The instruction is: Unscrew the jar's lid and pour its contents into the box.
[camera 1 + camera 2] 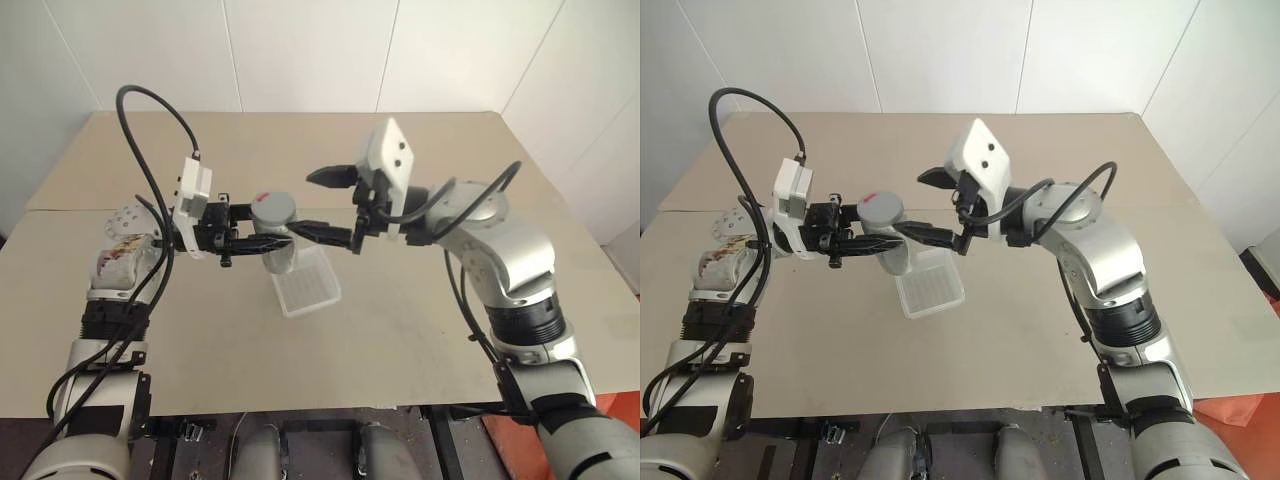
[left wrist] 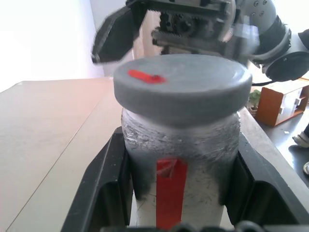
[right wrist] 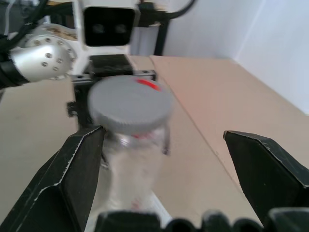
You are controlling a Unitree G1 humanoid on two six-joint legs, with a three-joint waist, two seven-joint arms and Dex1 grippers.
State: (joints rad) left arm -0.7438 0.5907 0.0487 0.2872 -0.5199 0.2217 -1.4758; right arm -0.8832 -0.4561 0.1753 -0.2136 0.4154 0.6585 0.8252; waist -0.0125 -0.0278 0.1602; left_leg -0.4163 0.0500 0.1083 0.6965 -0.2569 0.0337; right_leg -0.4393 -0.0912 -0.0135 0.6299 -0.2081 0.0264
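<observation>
My left gripper [image 1: 262,243] is shut on the jar [image 1: 277,255], a cloudy greyish cylinder with a red strip [image 2: 170,191] on its side, and holds it upright above the table. The grey lid [image 1: 272,210], marked with a red dash, sits on the jar. Level with the lid and just to its right, my right gripper [image 1: 318,204] stands open, one finger [image 3: 72,174] on each side and neither touching it. The box [image 1: 308,283], a shallow translucent white tray, lies on the table right below the jar. The cloudy wall hides the contents.
The tan table [image 1: 420,330] has a seam running across its left part and ends at a white wall behind. Its front edge is close to me. An orange object [image 1: 520,440] stands on the floor at the lower right.
</observation>
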